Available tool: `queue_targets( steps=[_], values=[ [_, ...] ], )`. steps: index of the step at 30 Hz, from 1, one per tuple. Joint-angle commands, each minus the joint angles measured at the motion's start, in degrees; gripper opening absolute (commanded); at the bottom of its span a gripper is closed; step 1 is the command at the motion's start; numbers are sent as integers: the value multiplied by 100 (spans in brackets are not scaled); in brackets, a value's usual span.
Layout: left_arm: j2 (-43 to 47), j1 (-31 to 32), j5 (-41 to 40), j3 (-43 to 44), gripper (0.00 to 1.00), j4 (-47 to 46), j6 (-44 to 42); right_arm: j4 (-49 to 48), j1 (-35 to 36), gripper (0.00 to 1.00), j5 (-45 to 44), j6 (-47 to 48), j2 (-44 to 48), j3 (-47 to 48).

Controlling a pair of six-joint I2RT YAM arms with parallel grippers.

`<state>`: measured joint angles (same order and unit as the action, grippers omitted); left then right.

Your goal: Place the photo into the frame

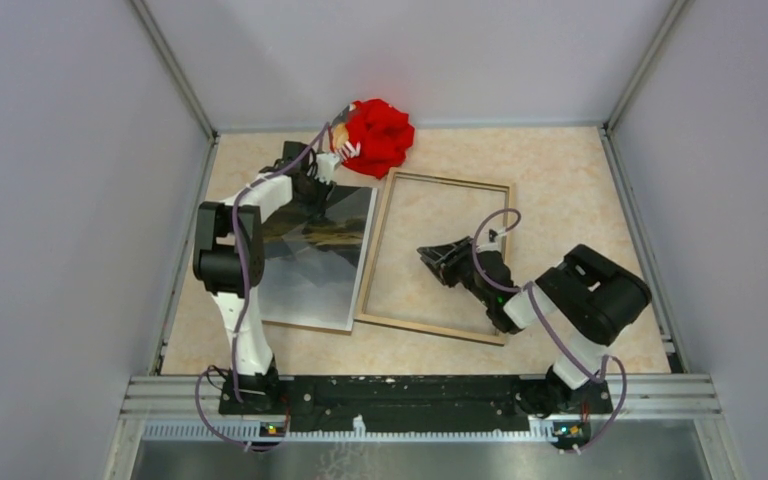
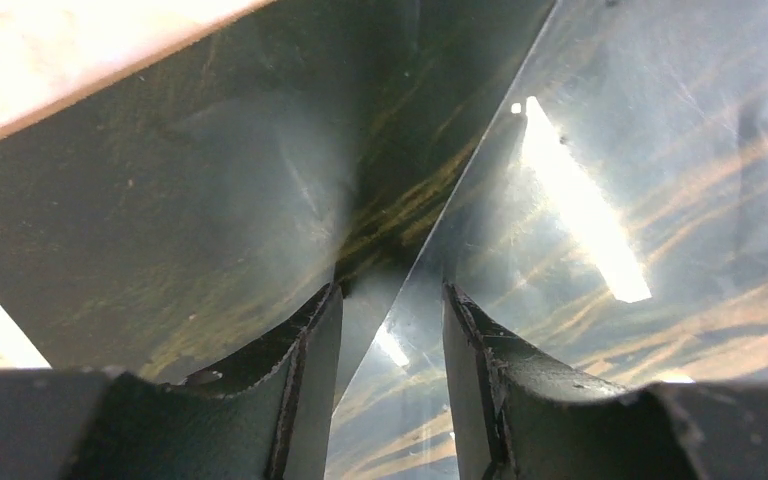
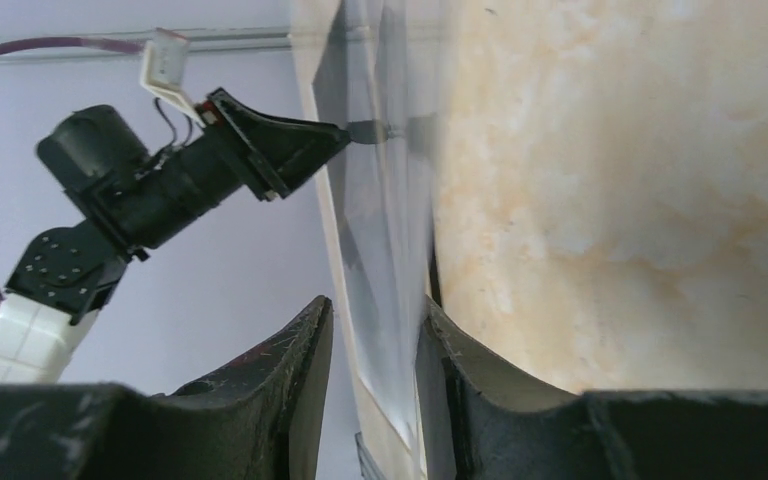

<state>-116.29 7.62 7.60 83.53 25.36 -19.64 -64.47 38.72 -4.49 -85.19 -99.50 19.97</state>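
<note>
Right fingers (image 3: 280, 400), partly spread and empty, hang over the frame (image 1: 375, 250); left fingers (image 2: 295, 400), also parted, are over the photo.

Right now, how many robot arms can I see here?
2. The left arm reaches over the photo; the right arm reaches over the frame. None seems hidden.

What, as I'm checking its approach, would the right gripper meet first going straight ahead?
Probably the photo, its near edge lined up between the fingers of the right gripper in the wrist view; the frame has a rail before it, perhaps lower.
</note>
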Motion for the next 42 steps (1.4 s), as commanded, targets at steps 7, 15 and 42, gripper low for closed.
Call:
queue_targets(
  steps=[7,15,42],
  values=[
    [1310,21,708,-500,64,674,-115,2960,-388,0,601,1809,1980,1450],
    [2441,12,896,-541,98,1148,-291,7025,-718,0,1194,3824,3275,3216],
    [1818,347,1596,-831,92,1304,-591,9920,-2694,0,4184,5673,1375,4806]
  ],
)
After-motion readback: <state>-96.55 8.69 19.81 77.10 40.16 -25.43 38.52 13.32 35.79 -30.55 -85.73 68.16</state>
